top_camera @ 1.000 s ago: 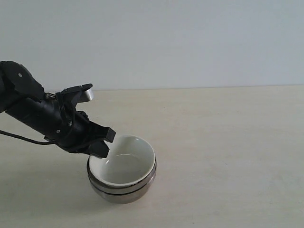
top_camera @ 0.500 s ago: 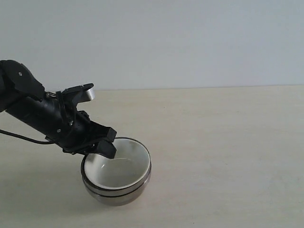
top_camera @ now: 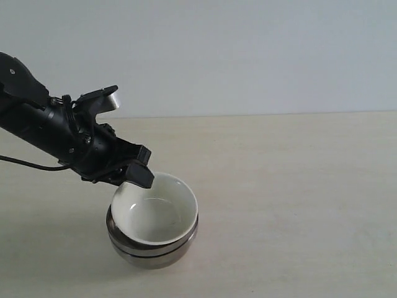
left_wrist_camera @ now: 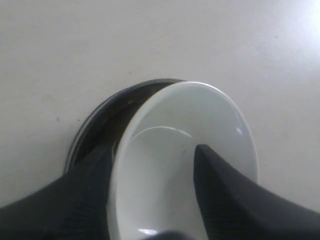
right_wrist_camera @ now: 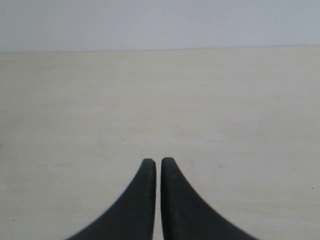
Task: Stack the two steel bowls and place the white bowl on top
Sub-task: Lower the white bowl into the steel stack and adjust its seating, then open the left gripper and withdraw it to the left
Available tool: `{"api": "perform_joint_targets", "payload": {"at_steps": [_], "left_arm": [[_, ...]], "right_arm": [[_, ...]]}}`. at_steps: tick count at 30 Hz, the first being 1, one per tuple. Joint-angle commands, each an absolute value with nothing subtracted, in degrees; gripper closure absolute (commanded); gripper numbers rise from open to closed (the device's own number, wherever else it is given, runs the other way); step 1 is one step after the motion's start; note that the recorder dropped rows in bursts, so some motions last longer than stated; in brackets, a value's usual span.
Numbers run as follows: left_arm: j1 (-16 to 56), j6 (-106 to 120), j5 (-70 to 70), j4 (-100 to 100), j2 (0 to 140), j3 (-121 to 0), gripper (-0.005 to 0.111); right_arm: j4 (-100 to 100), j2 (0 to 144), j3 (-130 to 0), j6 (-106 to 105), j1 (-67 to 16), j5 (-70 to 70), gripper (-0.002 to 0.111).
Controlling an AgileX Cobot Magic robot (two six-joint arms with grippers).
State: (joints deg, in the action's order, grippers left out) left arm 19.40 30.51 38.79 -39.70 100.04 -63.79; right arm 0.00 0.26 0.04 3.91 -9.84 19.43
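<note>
The two steel bowls (top_camera: 155, 253) stand nested on the table, a dark seam between their rims; their rim (left_wrist_camera: 97, 122) also shows in the left wrist view. The white bowl (top_camera: 160, 216) rests inside them, tilted, with its left edge higher. My left gripper (top_camera: 133, 180) straddles that raised edge. In the left wrist view, one finger is outside the white bowl (left_wrist_camera: 190, 120) and the other hangs over its inside, well off the wall, so the left gripper (left_wrist_camera: 150, 152) is open. My right gripper (right_wrist_camera: 158, 161) is shut on nothing, above bare table.
The pale wooden table (top_camera: 298, 186) stretches to the right of the stack, with a plain wall behind it. A black cable (top_camera: 31, 164) trails from the left arm. The right arm is outside the exterior view.
The left arm has risen. The white bowl has shifted slightly left and now sits tilted in the steel bowls.
</note>
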Motion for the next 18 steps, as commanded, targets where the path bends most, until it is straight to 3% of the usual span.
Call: {"api": "perform_joint_targets", "payload": {"at_steps": [1, 8, 18], "left_arm": [[19.2, 29.9, 39.6, -39.2, 99.4, -64.0, 0.059], [19.2, 21.8, 39.6, -27.8, 99.4, -64.0, 0.059], [19.2, 21.1, 39.5, -27.5, 98.7, -64.0, 0.059]], "right_arm": [[-0.6, 0.0, 0.0, 3.9, -9.8, 19.2, 0.108], [-0.6, 0.0, 0.0, 3.9, -9.8, 19.2, 0.108], [-0.6, 0.0, 0.0, 3.9, -9.8, 19.2, 0.108]]}}
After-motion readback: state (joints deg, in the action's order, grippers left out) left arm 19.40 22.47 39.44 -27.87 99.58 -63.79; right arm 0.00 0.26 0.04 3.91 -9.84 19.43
